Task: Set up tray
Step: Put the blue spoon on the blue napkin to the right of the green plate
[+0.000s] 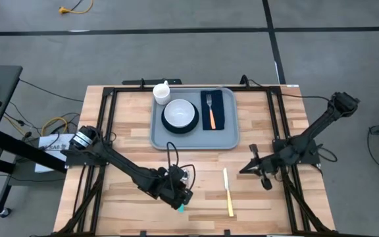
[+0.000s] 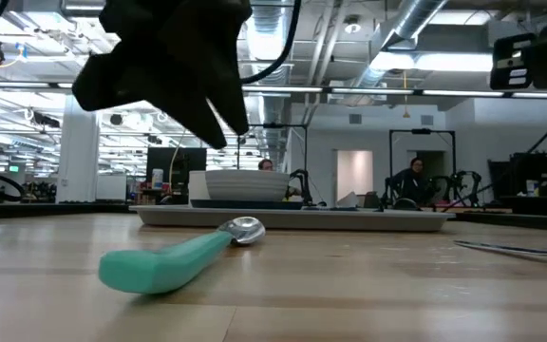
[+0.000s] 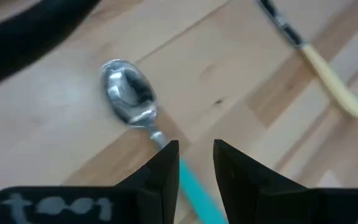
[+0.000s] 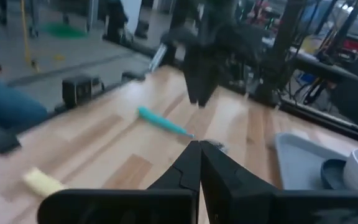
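A spoon (image 2: 174, 258) with a teal handle lies flat on the wooden table, near the front edge, its metal bowl (image 3: 128, 93) toward the tray. My left gripper (image 3: 196, 149) hovers open just above the spoon's handle, slanting down, its fingers on either side of the handle and clear of it. The grey-blue tray (image 1: 196, 146) sits at the far middle and carries a white cup, a white bowl on a dark plate, and an orange-handled fork on a navy napkin. My right gripper (image 1: 244, 170) is shut on nothing, drawn back at the table's right.
A knife (image 1: 227, 191) with a cream handle lies on the table right of the spoon, between the two grippers. Black frame rails run along the table's left and right sides. Bare wood lies between the tray and the front edge.
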Available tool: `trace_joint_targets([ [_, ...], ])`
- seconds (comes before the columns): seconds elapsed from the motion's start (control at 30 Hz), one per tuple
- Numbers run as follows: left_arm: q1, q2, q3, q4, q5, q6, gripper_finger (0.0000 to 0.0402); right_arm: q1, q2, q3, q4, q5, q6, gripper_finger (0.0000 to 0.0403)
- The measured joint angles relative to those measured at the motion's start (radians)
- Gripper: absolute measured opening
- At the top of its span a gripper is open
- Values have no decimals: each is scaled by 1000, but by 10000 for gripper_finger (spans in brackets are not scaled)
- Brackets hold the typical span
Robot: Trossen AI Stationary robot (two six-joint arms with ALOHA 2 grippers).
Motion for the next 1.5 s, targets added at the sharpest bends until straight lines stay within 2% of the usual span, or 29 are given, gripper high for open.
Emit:
trace_joint_targets([
  [0.2, 23, 13, 0, 3, 13, 6, 97, 16, -70, -28, 2, -3, 23, 0],
  [0.6, 36, 14, 1, 1, -4, 21, 152, 25, -70, -29, 3, -2, 23, 0],
  [1.1, 35, 89, 0, 57, 23, -52, 153, 25, -69, -29, 3, -1, 21, 0],
  [1.5, 35, 161, 1, 77, 90, -85, 153, 24, -69, -29, 3, -2, 21, 0],
])
